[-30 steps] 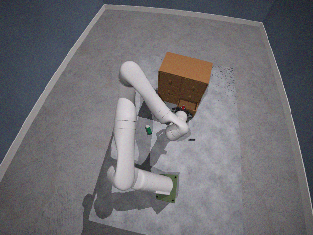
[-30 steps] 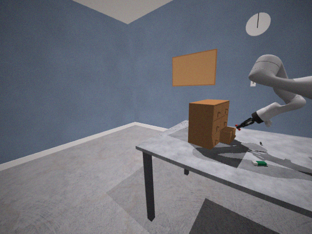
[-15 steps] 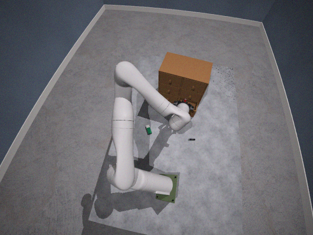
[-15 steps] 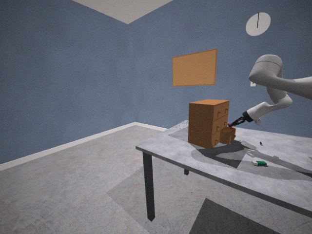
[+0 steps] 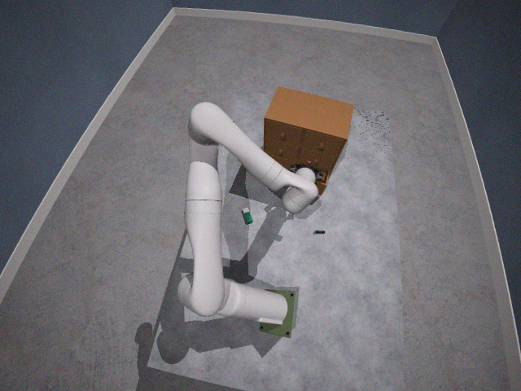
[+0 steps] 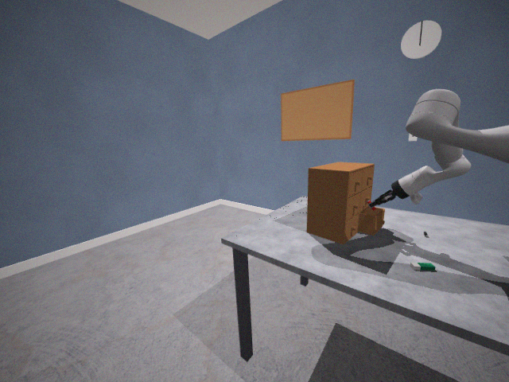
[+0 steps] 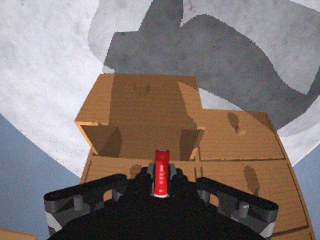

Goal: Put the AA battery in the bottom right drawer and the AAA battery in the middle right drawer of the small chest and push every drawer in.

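Wrist view: the gripper (image 5: 308,164) (image 6: 371,204) (image 7: 161,171) pinches the red battery (image 5: 308,163) (image 6: 369,201) (image 7: 161,172) above the open bottom-right drawer (image 5: 321,186) (image 6: 371,222) (image 7: 145,100); release too near the chest front (image 5: 290,136) (image 6: 360,189) (image 7: 245,185) could let it strike an edge and bounce out.

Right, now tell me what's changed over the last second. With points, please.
The end effector (image 5: 308,166) (image 6: 371,204) (image 7: 161,171) moved in toward the chest (image 5: 311,107) (image 6: 326,201) (image 7: 235,150), bringing the red battery (image 5: 308,163) (image 6: 373,208) (image 7: 161,180) with it, now above the pulled-out bottom right drawer (image 5: 321,187) (image 6: 367,222) (image 7: 150,100). Nothing was newly grasped or let go. The chest, that open drawer, the dark battery (image 5: 319,232) (image 6: 425,234) and the green-and-white block (image 5: 248,217) (image 6: 425,267) visibly stayed put.
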Robot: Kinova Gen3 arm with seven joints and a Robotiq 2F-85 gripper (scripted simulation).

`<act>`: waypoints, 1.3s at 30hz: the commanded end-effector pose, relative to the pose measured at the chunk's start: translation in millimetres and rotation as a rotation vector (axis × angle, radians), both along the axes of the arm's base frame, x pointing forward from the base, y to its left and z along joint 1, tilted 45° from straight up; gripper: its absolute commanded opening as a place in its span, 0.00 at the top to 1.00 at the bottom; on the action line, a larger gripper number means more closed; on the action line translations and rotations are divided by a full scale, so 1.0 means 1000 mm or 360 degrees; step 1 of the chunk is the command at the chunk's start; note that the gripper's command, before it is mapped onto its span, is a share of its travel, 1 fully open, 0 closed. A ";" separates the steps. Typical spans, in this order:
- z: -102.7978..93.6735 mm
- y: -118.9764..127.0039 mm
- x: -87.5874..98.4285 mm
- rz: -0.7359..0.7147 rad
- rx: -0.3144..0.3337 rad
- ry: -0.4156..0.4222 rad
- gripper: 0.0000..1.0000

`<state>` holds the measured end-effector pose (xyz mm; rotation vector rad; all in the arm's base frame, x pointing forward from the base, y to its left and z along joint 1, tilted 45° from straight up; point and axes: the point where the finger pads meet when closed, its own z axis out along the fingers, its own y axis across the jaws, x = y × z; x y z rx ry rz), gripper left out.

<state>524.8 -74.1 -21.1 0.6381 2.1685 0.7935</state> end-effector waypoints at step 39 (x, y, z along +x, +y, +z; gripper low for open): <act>0.001 -0.001 0.001 -0.0001 -0.0002 -0.0003 0.00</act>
